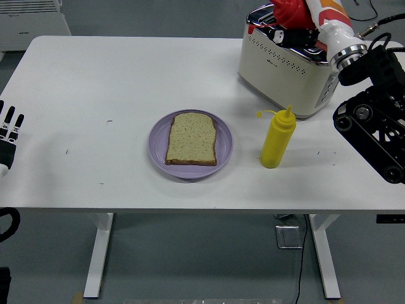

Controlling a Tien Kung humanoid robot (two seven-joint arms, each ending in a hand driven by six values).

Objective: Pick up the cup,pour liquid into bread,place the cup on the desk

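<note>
My right hand point(302, 26) is raised high at the top right, shut on a red squeeze bottle point(292, 12) that is partly cut off by the picture's top edge, over the toaster point(292, 63). A slice of bread point(192, 138) lies flat on a purple plate point(224, 152) in the middle of the table. A yellow squeeze bottle point(277, 137) stands upright to the right of the plate. My left hand point(7, 132) rests at the left edge, its fingers spread and holding nothing.
The cream and chrome toaster stands at the back right of the white table point(95, 95). My right forearm's black linkage point(373, 120) hangs over the table's right end. A cable runs behind the toaster.
</note>
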